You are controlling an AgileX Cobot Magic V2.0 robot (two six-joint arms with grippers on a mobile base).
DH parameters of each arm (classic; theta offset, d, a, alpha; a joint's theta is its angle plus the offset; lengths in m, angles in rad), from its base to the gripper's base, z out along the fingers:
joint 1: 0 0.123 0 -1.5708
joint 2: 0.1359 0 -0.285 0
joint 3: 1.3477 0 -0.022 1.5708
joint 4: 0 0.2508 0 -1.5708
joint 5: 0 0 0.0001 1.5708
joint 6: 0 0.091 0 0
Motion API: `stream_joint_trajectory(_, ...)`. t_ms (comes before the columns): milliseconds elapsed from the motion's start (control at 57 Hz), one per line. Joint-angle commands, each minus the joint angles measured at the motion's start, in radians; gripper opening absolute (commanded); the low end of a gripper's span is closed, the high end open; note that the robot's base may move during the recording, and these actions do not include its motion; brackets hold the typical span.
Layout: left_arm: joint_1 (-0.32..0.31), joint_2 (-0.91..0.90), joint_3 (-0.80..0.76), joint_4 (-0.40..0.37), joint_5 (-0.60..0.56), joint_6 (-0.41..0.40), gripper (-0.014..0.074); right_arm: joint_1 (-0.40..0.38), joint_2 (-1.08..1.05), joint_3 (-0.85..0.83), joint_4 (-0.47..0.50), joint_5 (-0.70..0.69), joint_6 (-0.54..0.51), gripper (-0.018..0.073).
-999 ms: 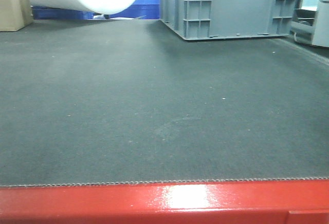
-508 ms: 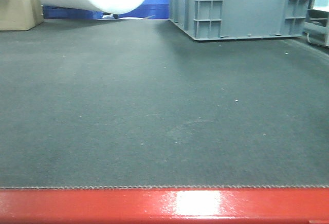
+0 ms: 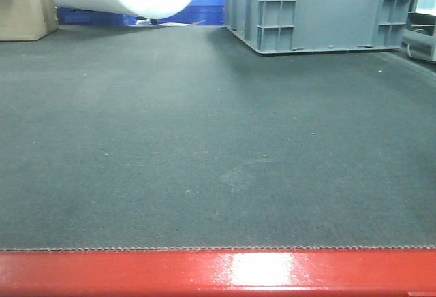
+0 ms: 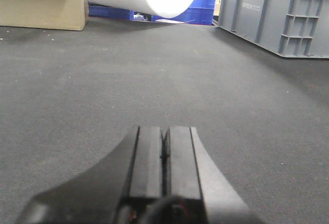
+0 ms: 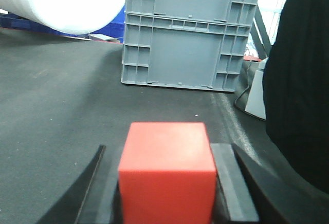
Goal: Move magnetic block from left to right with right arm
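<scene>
**Red cube held in the right pincer**

The magnetic block (image 5: 166, 171), a plain red cube, sits clamped between the two dark fingers of the right gripper (image 5: 167, 183), over the dark mat (image 5: 61, 106); whether it touches the mat cannot be told from this low view. Ahead stand stacked grey plastic crates (image 5: 187, 34), with a white roll (image 5: 61, 0) at upper left. The left gripper (image 4: 164, 157) has its fingers pressed together with nothing between them. A cardboard box (image 4: 43, 3) stands at far left. The front view shows a glossy red edge (image 3: 218, 273) along the mat.

Matte red magnetic block (image 5: 167, 175)
</scene>
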State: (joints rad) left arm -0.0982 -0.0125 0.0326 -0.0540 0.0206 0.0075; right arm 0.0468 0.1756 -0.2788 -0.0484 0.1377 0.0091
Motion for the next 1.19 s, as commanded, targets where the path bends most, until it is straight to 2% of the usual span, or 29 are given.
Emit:
stream_joint_trajectory(0, -0.005, -0.011, 0.008, -0.003, -0.083, -0.007, -0.0126, -0.005, 0.012, -0.029, -0.011, -0.083, -0.009, 0.0246)
stream_joint_trajectory(859, -0.005, -0.011, 0.008, -0.003, -0.083, -0.007, -0.0126, -0.005, 0.014, -0.03, -0.01, -0.088, -0.009, 0.0246)
stream_joint_trajectory(1122, -0.005, -0.011, 0.008, -0.003, -0.083, -0.007, -0.0126, -0.005, 0.136, -0.14, -0.012, -0.072, -0.001, 0.0246)
stream_joint_trajectory(1175, -0.005, -0.011, 0.008, -0.003, -0.083, -0.007, -0.0126, 0.002, 0.191, -0.17, -0.012, -0.056, 0.028, 0.0246)
